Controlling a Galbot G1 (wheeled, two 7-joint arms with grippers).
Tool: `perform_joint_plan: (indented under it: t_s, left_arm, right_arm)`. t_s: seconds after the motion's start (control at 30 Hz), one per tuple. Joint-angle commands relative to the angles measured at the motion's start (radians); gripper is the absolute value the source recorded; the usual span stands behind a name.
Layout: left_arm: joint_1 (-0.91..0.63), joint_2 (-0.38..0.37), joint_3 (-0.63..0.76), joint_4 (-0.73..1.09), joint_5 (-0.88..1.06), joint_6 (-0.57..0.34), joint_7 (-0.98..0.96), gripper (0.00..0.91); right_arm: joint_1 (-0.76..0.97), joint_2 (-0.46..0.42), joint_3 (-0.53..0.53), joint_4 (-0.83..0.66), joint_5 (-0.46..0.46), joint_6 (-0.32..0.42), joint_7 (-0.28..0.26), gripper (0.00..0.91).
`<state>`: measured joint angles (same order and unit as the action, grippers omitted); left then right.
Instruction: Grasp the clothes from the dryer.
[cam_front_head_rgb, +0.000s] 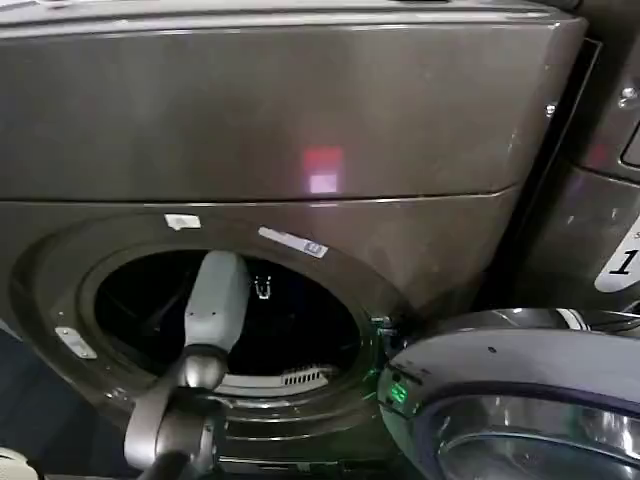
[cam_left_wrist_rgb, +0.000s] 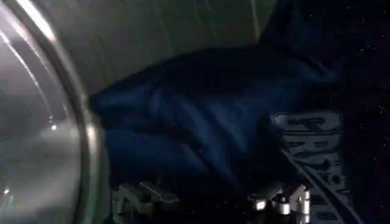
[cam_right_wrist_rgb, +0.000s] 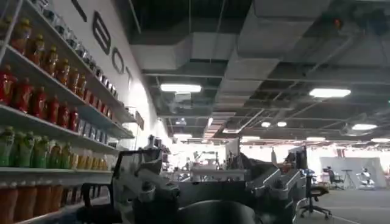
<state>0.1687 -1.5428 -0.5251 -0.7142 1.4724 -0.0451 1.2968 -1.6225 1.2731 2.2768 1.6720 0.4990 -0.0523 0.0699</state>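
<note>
left gripper (cam_left_wrist_rgb: 210, 199) spread wide, holding nothing, inside the drum of the dryer (cam_front_head_rgb: 300, 90) | we should push deeper, settle both fingertips (cam_left_wrist_rgb: 283, 199) over a thick fold, then close | clothes (cam_left_wrist_rgb: 201, 122), dark blue, lie just ahead on the drum floor | right gripper (cam_right_wrist_rgb: 210, 192) parked aloft, open, empty, facing shelves (cam_right_wrist_rgb: 42, 122)

My head camera looks down, close, at the dryer (cam_front_head_rgb: 300, 130) porthole. Left wrist camera sits inside the drum, near dark clothes (cam_left_wrist_rgb: 201, 122). Right wrist camera faces shelves (cam_right_wrist_rgb: 49, 115) and ceiling.
</note>
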Motion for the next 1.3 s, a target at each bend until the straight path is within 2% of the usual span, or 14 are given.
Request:
perform_joint_plan:
  t_s: [0.03,0.33,0.37,0.4,0.43,0.47,1.3]
  left_arm:
    - [0.003,0.002,-0.016,0.102,-0.026,0.014,-0.011,0.907]
    - [0.009,0.006,-0.021,0.129,-0.037,0.008,-0.024,0.907]
    - [0.011,0.007,-0.021,0.125,-0.049,0.005,-0.03,0.796]
    - [0.014,0.007,-0.02,0.116,-0.062,0.008,-0.038,0.137]
    - [0.015,0.007,-0.02,0.108,-0.068,0.009,-0.038,0.034]
    - [0.017,0.008,-0.018,0.101,-0.072,0.006,-0.033,0.0]
    - [0.051,0.011,-0.013,-0.007,-0.128,0.036,-0.04,0.0]
  right_arm:
    - [0.0,0.001,-0.004,0.002,-0.001,0.002,0.0,0.907]
    - [-0.004,0.001,-0.001,0.006,0.001,0.002,0.0,0.907]
    - [-0.004,0.001,-0.001,0.006,0.0,0.002,0.0,0.907]
    - [-0.005,0.002,-0.002,0.005,0.0,0.002,0.0,0.907]
    - [-0.006,0.003,-0.002,0.005,0.0,0.003,0.0,0.907]
    - [-0.006,0.005,-0.003,0.005,0.0,0.003,0.0,0.907]
    - [-0.001,0.01,-0.015,0.011,-0.004,0.004,0.0,0.907]
